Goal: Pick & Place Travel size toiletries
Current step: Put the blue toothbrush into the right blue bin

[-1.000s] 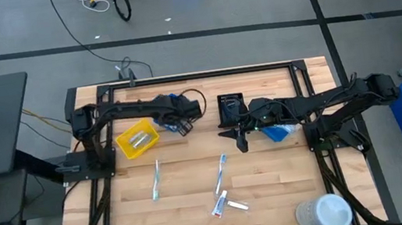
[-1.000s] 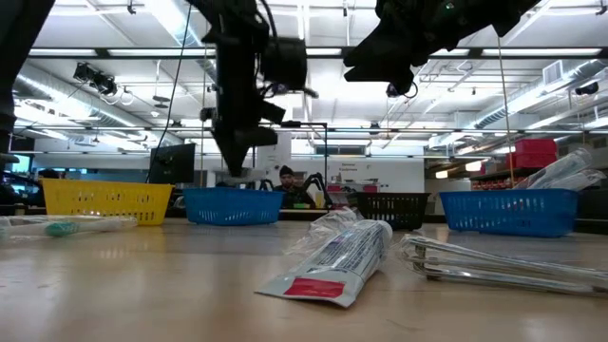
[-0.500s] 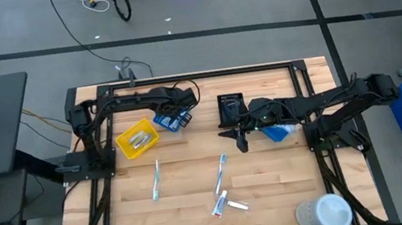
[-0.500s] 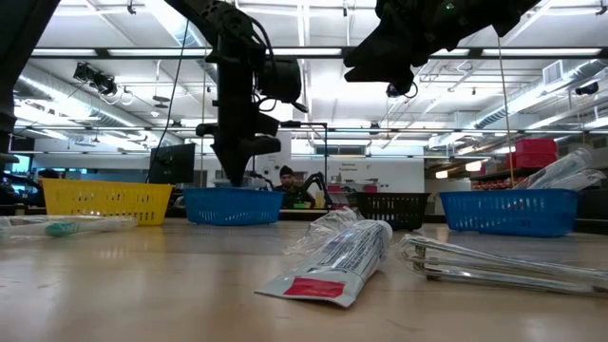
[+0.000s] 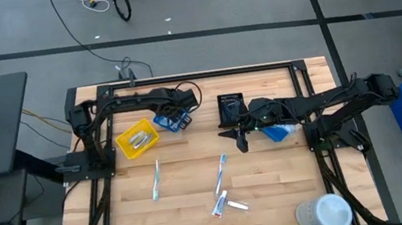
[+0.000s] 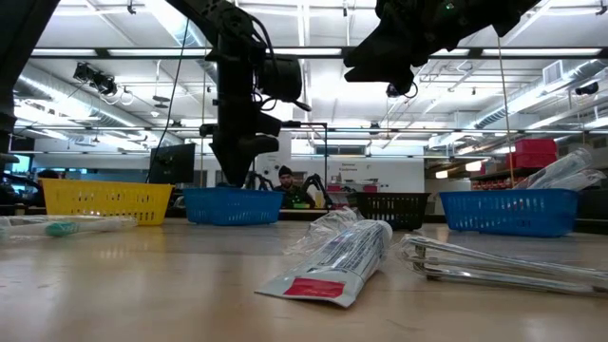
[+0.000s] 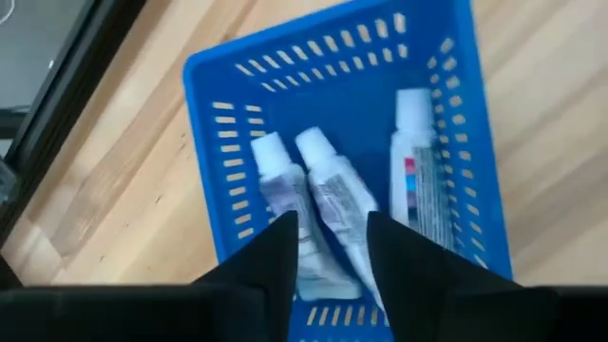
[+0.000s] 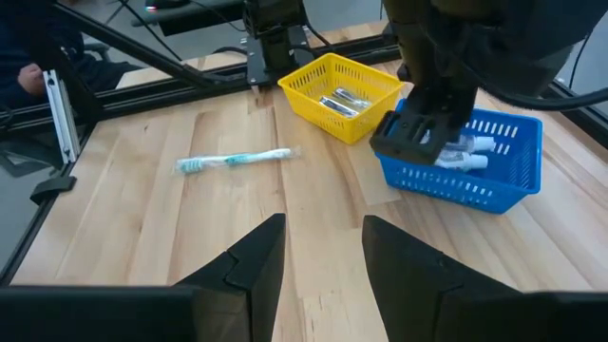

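My left gripper hangs open over the small blue basket, its fingers pointing down into it. Three white toothpaste tubes lie flat on the basket's floor; the fingers stand on either side of the middle tube and touch nothing. My right gripper is open and empty above the table's middle. On the wood lie a toothbrush, a second toothbrush, a toothpaste tube and a small white item.
A yellow basket with silvery items stands left of the blue one. A black bin and another blue basket sit near my right arm. A white round lidded container is at the near right corner.
My left gripper has gone a little toward the table's far left, from the blue basket's right side to over it, and has come down toward it. My right arm has kept still.
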Controlling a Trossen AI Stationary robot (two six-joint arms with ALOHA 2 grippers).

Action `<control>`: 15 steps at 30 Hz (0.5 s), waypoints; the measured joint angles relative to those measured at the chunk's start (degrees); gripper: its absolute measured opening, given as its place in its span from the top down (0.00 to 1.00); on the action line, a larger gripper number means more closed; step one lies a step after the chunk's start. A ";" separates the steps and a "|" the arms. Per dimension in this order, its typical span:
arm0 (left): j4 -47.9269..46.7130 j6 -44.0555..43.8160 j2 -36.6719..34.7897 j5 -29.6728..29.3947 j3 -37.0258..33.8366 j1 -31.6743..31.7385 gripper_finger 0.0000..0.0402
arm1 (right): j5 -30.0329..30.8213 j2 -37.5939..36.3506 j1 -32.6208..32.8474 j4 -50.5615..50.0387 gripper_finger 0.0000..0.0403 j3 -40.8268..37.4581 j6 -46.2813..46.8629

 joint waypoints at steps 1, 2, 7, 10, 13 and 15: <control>-0.24 0.29 0.00 0.20 0.02 -0.25 0.65 | 0.00 0.00 0.01 0.00 0.62 0.00 -0.02; -0.51 -0.34 -0.12 0.25 0.02 -0.57 0.64 | -0.01 0.00 0.00 0.00 0.62 0.00 0.00; -0.52 -0.01 -3.91 -0.13 0.72 -3.55 0.63 | -0.13 0.00 0.01 -0.14 0.63 0.00 0.00; -0.02 2.30 -8.30 -1.32 1.22 -5.89 0.64 | -0.13 0.00 -0.01 -2.12 0.63 0.00 -0.02; 0.03 6.05 -13.69 -1.34 1.26 -7.75 0.66 | -0.15 0.00 -0.01 -4.61 0.63 0.00 -1.24; 0.24 10.94 -17.16 -1.48 1.11 -9.40 0.67 | -0.45 0.00 0.00 -6.12 0.63 0.00 -3.32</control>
